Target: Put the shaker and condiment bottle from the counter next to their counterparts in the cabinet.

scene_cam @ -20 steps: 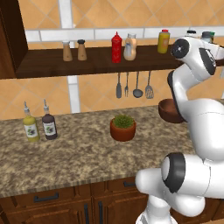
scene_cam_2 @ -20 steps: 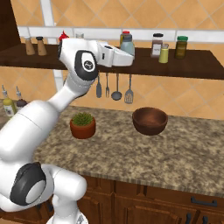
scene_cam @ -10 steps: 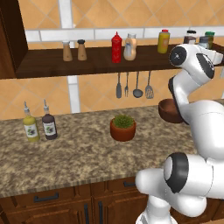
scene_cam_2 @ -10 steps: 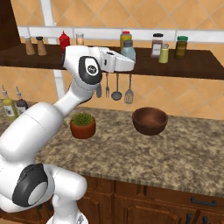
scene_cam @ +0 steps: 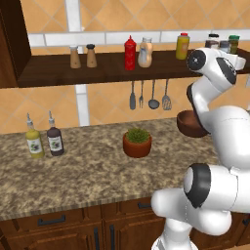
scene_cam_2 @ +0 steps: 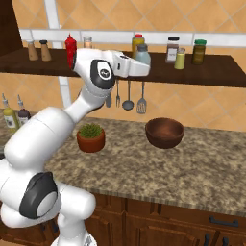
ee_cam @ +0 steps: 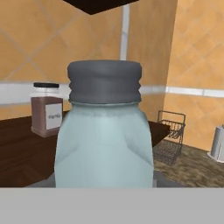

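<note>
My gripper (scene_cam_2: pixel 143 63) is shut on the pale blue-grey shaker (scene_cam_2: pixel 142 54) and holds it upright just above the dark cabinet shelf (scene_cam_2: pixel 211 73), right of the yellow bottle (scene_cam_2: pixel 138 42). In the hand view the shaker (ee_cam: pixel 105 140) stands close in front of me, its grey cap on top, and hides my fingertips. The peach-orange condiment bottle (scene_cam: pixel 145 52) stands on the shelf (scene_cam: pixel 49 73) beside the tall red squeeze bottle (scene_cam: pixel 130 52). Two brown shakers (scene_cam: pixel 82 56) stand further left on that shelf.
A brown spice jar (scene_cam_2: pixel 172 49), a small yellow-green jar (scene_cam_2: pixel 180 58) and a green-capped jar (scene_cam_2: pixel 199 52) stand right of the held shaker. On the granite counter (scene_cam: pixel 88 176) are a plant pot (scene_cam: pixel 137 142), a wooden bowl (scene_cam_2: pixel 165 132) and two small bottles (scene_cam: pixel 44 140). Utensils (scene_cam: pixel 149 95) hang below the shelf.
The hand with the shaker has sunk a little toward the shelf. Everything on the shelf and counter has stayed put.
</note>
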Available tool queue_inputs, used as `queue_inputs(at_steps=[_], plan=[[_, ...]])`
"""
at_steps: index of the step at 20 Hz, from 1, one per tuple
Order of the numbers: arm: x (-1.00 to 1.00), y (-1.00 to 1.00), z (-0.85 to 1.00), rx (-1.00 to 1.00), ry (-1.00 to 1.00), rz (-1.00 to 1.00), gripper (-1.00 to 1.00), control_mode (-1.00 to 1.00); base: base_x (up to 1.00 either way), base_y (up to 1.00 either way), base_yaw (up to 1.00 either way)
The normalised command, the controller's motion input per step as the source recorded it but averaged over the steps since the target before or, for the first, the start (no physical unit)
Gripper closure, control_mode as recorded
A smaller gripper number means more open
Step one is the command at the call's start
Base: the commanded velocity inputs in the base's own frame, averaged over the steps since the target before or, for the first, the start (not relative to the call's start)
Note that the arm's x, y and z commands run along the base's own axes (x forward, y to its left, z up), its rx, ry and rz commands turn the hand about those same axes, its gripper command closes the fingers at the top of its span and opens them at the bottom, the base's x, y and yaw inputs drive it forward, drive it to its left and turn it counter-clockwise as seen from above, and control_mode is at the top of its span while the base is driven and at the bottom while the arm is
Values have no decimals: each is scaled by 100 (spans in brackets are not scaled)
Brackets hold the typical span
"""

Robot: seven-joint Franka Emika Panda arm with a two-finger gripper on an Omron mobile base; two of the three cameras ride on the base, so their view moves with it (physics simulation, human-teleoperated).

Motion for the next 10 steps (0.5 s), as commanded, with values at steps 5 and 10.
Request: queue_inputs(at_steps=[5, 10], plan=[[46, -12, -9, 1, 12, 0, 100, -100, 0, 0, 0], [34, -26, -15, 0, 1, 0, 100, -100, 0, 0, 0]])
